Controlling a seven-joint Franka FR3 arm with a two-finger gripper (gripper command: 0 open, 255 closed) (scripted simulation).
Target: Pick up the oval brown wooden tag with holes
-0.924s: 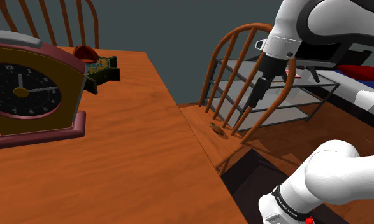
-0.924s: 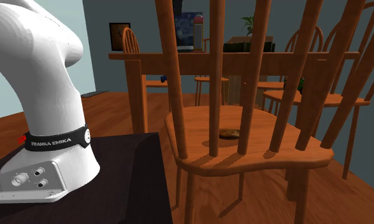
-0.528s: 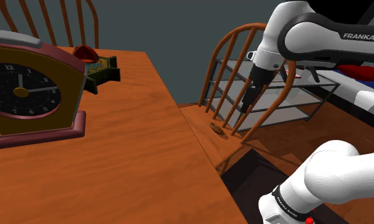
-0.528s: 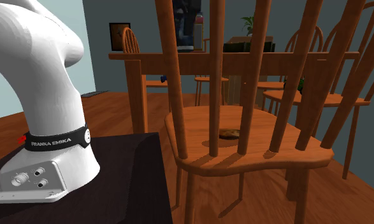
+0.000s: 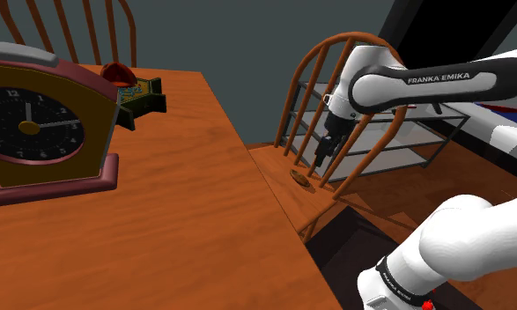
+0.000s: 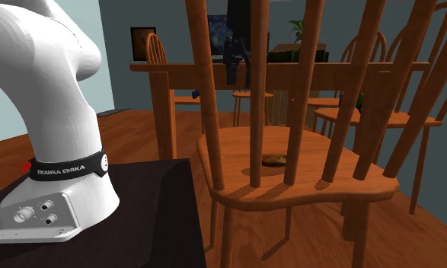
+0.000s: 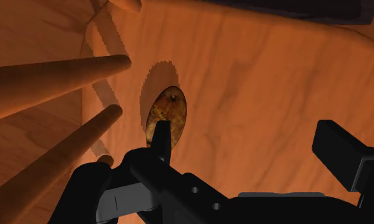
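Note:
The oval brown tag [image 5: 299, 179] lies flat on the wooden chair seat [image 5: 278, 167], close to the back spindles. From the second exterior view the tag [image 6: 274, 160] appears between two spindles, on the seat [image 6: 313, 148]. My black gripper [image 5: 321, 157] hangs above the seat, a little up and to the shoulder view's right of the tag, among the spindles. In the second exterior view the gripper [image 6: 234, 74] hovers well above the seat. In the wrist view the gripper [image 7: 249, 143] is open, with the tag [image 7: 168, 113] just beyond one fingertip [image 7: 161, 135] and nothing held.
The chair's curved back and spindles [image 5: 311, 123] stand close around the gripper. A wooden table [image 5: 159, 211] beside the chair holds a large clock [image 5: 36, 128] and a green object [image 5: 142, 95]. A wire shelf [image 5: 406, 141] stands behind. The dark stand [image 6: 145, 213] borders the chair.
The arm has swung down and towards the shoulder view's left, bringing the gripper nearer the seat and tag. The gripper has dropped into the second exterior view. The tag has not moved.

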